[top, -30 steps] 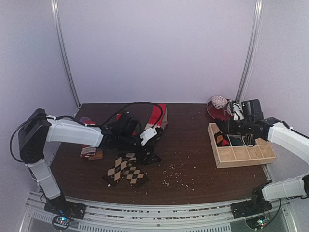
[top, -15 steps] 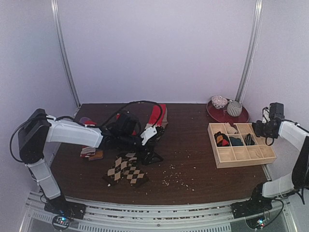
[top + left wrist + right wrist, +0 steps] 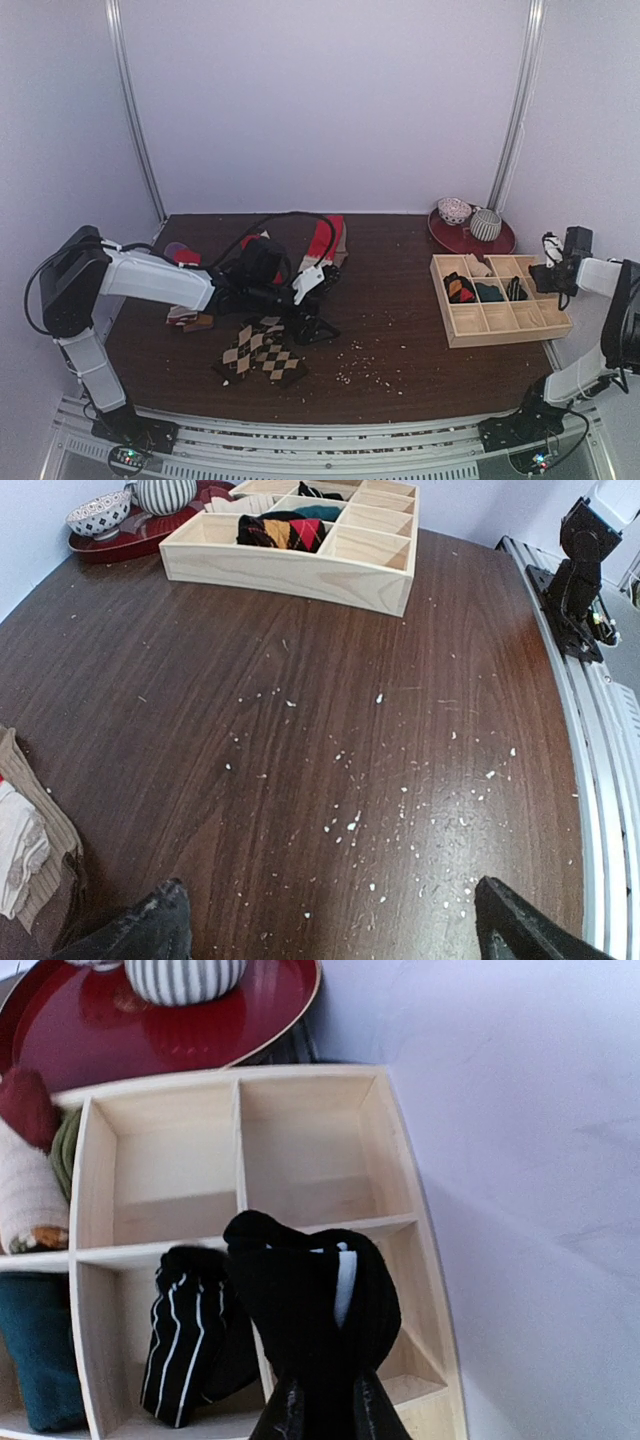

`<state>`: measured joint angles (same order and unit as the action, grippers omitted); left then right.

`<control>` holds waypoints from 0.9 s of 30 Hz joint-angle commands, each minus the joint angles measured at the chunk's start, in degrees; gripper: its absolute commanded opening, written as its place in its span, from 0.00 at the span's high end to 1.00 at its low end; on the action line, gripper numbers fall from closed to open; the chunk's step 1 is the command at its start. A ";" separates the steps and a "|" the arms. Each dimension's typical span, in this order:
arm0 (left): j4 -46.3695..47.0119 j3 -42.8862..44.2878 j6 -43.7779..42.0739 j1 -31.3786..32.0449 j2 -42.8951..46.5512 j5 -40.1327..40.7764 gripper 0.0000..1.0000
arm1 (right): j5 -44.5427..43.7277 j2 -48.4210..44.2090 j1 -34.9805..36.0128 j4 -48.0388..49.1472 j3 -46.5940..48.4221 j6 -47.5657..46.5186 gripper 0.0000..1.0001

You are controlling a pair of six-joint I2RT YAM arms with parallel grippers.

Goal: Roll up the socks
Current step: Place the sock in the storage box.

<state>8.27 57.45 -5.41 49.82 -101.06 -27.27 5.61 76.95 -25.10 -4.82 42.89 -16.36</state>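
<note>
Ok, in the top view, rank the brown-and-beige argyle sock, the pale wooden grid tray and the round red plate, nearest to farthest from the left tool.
1. The brown-and-beige argyle sock, just beside the left tool, towards the arm bases.
2. The pale wooden grid tray, across on the right.
3. The round red plate, far right corner.

counter (image 3: 300, 730): dark wood grain, smooth, slight sheen
tray (image 3: 290, 575): pale bare wood, matt
socks (image 3: 300, 1320): soft knit cloth
plate (image 3: 100, 1030): glossy red
</note>
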 commanded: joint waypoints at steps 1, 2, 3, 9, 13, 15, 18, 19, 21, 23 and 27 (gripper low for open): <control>3.50 -1.61 0.07 0.10 0.93 -0.78 0.02 | 5.72 2.50 -0.85 6.59 -2.38 -8.45 0.94; 3.46 -1.75 0.08 0.10 1.02 -0.75 0.02 | 7.15 4.23 -1.31 4.81 -1.04 -9.46 0.94; 3.30 -1.88 -0.02 0.10 1.02 -0.77 0.02 | 7.90 5.35 -1.59 2.90 0.67 -10.49 0.94; 2.88 -1.72 -0.57 0.09 0.49 -0.14 0.02 | 8.98 7.96 -5.55 -2.32 6.53 -15.10 0.94; 2.06 -1.02 -0.88 0.10 -0.85 0.32 0.02 | 10.93 9.35 -8.96 -3.77 8.22 -16.40 0.93; 2.14 -0.78 -0.79 0.08 -1.34 0.08 0.02 | 12.30 10.10 -9.54 -3.46 7.82 -16.62 0.93; 2.59 -0.72 -0.57 0.12 -1.45 -0.70 0.02 | 13.60 11.80 -9.56 -3.35 7.19 -17.40 0.93; 2.76 -0.76 -0.49 0.10 -1.47 -0.80 0.02 | 14.02 12.47 -9.54 -3.54 7.26 -17.65 0.93; 2.88 -0.87 -0.39 0.12 -1.58 -0.80 0.02 | 14.32 13.42 -9.56 -4.39 7.65 -18.37 0.92; 2.80 -0.82 -0.39 0.10 -1.81 -0.65 0.02 | 13.37 14.59 -9.57 -5.66 8.51 -19.02 0.92; 2.78 -0.80 -0.39 0.10 -2.19 -0.67 0.01 | 10.90 16.87 -9.66 -7.09 9.69 -20.05 0.92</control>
<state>8.99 55.92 -5.45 49.82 -102.35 -27.24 18.04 91.53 -34.39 -8.08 50.54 -34.50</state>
